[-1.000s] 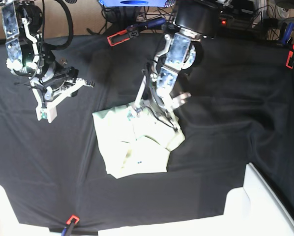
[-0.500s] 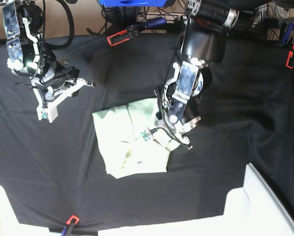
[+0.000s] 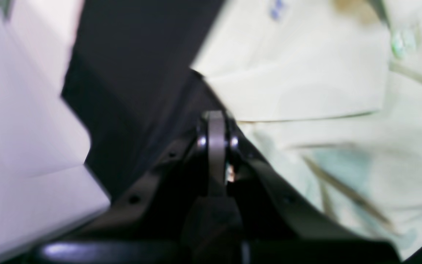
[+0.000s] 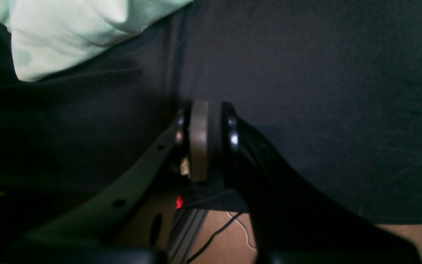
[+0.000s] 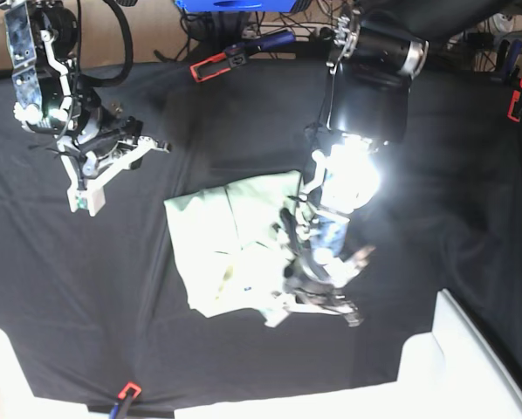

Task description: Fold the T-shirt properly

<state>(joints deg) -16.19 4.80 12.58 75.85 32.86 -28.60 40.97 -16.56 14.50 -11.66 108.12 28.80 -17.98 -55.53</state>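
- Two arms over the black cloth (image 5: 436,175); the T-shirt (image 5: 222,249) lies folded mid-table, pale green.
- Left gripper (image 5: 318,301) low at the shirt's near-right edge, jaws pressed together; whether fabric is pinched, cannot tell.
- Right gripper (image 5: 86,196) hangs well apart, jaws nearly closed, holding nothing.

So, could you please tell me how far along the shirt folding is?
Partly done: the T-shirt already lies in a compact, layered bundle on the black cloth. In hand: the shut left hand works at its near edge. Left: squaring the uneven edges; the right hand hovers clear.
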